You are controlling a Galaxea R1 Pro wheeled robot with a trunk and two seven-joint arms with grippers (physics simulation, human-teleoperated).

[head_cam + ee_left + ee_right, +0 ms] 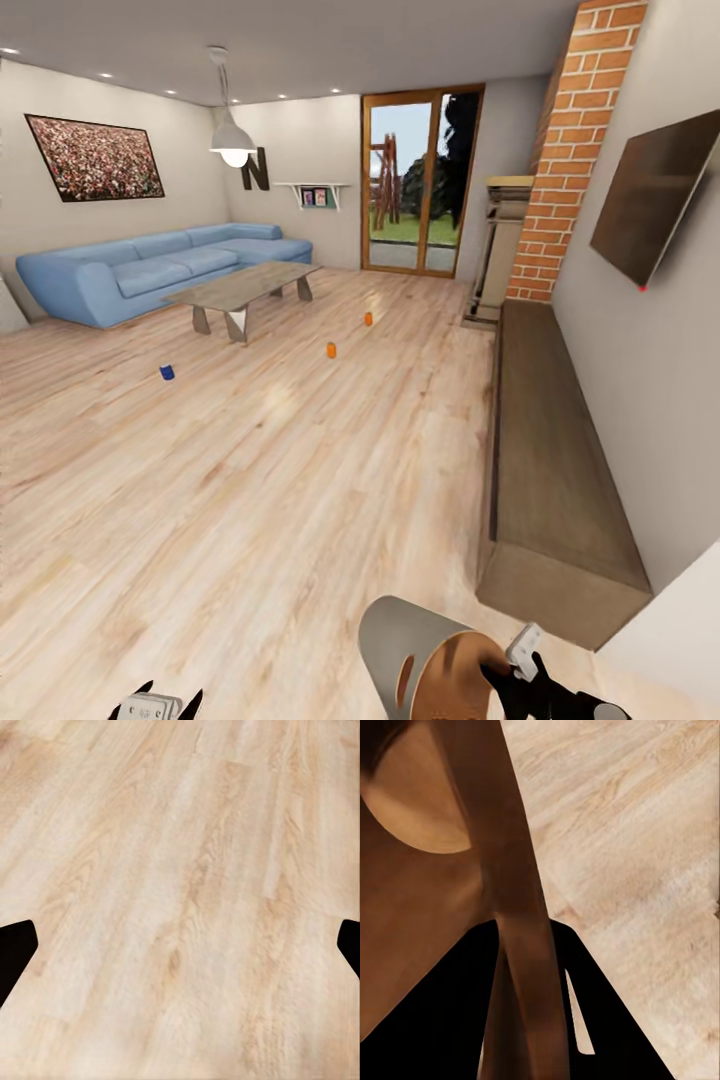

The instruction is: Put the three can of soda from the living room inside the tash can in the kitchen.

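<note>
Three soda cans stand apart on the wood floor of the living room: a dark blue can (167, 372) at the left, an orange can (331, 350) in the middle, and a second orange can (368, 319) farther back. The trash can (425, 660), grey outside and tan-brown inside, hangs tilted at the bottom of the head view. My right gripper (512, 668) is shut on its rim; in the right wrist view the brown rim wall (521, 945) runs between the black fingers (615, 1027). My left gripper (180, 945) hangs open over bare floor, and its tips (160, 703) show low in the head view.
A blue sofa (150, 265) and a grey-topped low table (245, 285) stand at the left behind the cans. A long wooden bench (555, 450) runs along the right wall under a TV (655, 195), past the brick fireplace (575, 150). Glass doors (420, 185) lie at the back.
</note>
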